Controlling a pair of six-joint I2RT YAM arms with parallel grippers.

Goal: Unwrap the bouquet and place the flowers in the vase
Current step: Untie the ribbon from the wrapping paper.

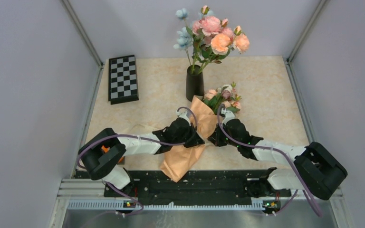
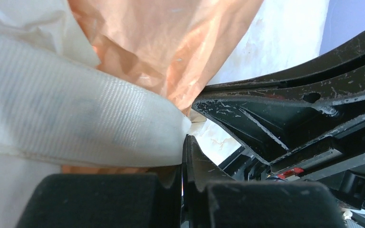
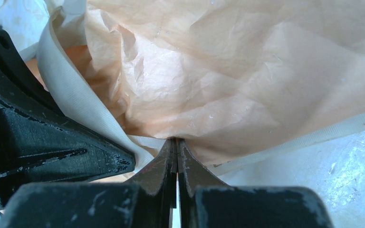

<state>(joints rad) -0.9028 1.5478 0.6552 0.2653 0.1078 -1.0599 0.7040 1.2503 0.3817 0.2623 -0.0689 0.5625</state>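
Note:
The bouquet (image 1: 190, 154) lies across the table's near middle in its peach paper cone, with its flowers (image 1: 223, 97) pointing toward the back. The black vase (image 1: 194, 84) stands just behind them. My left gripper (image 1: 198, 139) is at the cone's left side, shut on a white ribbon (image 2: 76, 118) whose end reaches the fingertips (image 2: 192, 156). My right gripper (image 1: 215, 139) is at the cone's right side. Its jaws are shut on the ribbon, at the edge of the peach paper (image 3: 228, 85). The two grippers almost touch.
A taller bunch of pink, orange and pale-blue flowers (image 1: 214, 35) stands in the vase. A folded chessboard (image 1: 122, 78) lies at the back left. Grey walls close in both sides. The arms' base rail (image 1: 185, 190) runs along the near edge.

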